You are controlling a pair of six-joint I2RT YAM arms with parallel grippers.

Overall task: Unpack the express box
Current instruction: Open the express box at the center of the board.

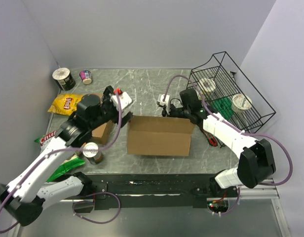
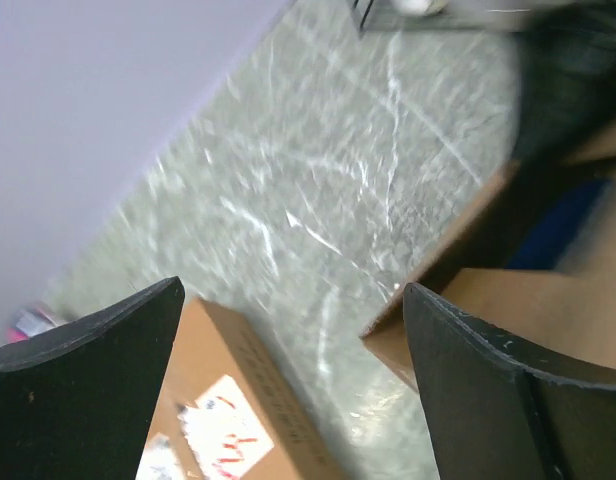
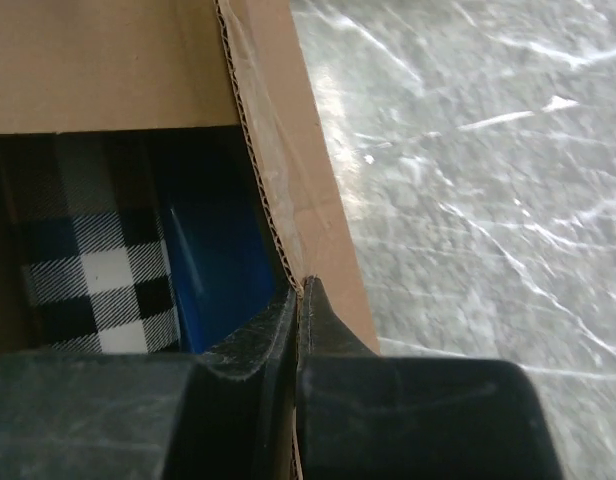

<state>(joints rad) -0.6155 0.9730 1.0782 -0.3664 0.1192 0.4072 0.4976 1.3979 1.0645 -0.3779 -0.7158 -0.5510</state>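
The open brown express box (image 1: pixel 159 136) stands in the middle of the table. My right gripper (image 3: pixel 300 290) is shut on the top edge of its far wall (image 3: pixel 288 170), seen from above near the middle of the back edge. Inside lie a blue item (image 3: pixel 218 260) and a black-and-white checked one (image 3: pixel 98 270). My left gripper (image 2: pixel 293 290) hangs wide open above the table with nothing between its fingers. Below it sits a small brown box (image 2: pixel 228 400) with a white label, just left of the express box (image 2: pixel 488 300). From above, the small box (image 1: pixel 101 132) rests by the left arm.
A black wire basket (image 1: pixel 231 94) holding cups stands at the right. On the left are a yellow chip bag (image 1: pixel 67 103), a silver-topped can (image 1: pixel 92 150), a green packet (image 1: pixel 65 168), a noodle cup (image 1: pixel 64 78) and a small pink cup (image 1: pixel 86 76).
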